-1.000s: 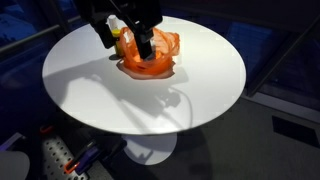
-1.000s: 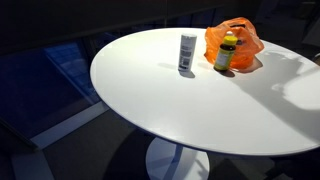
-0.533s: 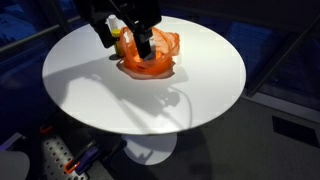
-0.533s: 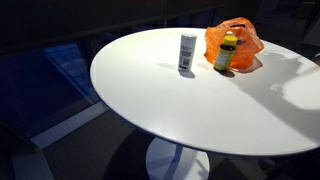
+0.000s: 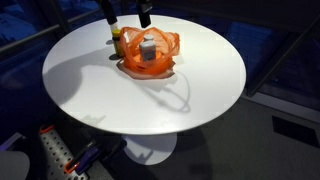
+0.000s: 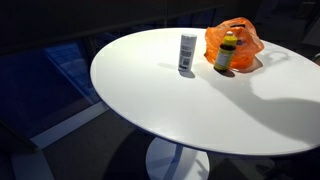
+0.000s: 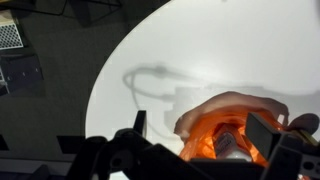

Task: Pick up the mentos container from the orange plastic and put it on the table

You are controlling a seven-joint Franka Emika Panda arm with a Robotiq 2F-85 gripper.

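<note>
Wrist view looks down past the claw (image 7: 203, 125), whose two fingers stand wide apart with nothing between them, onto the crumpled orange plastic (image 7: 245, 110) below. In an exterior view the claw hangs clear above the pile, and the mentos container (image 5: 147, 50) seems to sit upright in the middle of the orange plastic; in an exterior view from the side the white container on bare table just beside the plastic (image 6: 187, 52) is a different, taller one.

It is a small upright white tub, most likely light, stiff and smooth-sided (slippery enough to twist out of a loose pinch). Taking it across the body, a little below the cap, looks safest. It sits in the plastic, and that thin, soft film gives a poor footing, so a nudge could tip it, and the film might snag and lift with it. A small bottle (image 6: 229, 52) stands close by, leaving little room on that side.

The table (image 5: 200, 90) is round, white and smooth, with plenty of bare top for setting the tub down. The room is dim, with a dark floor.
</note>
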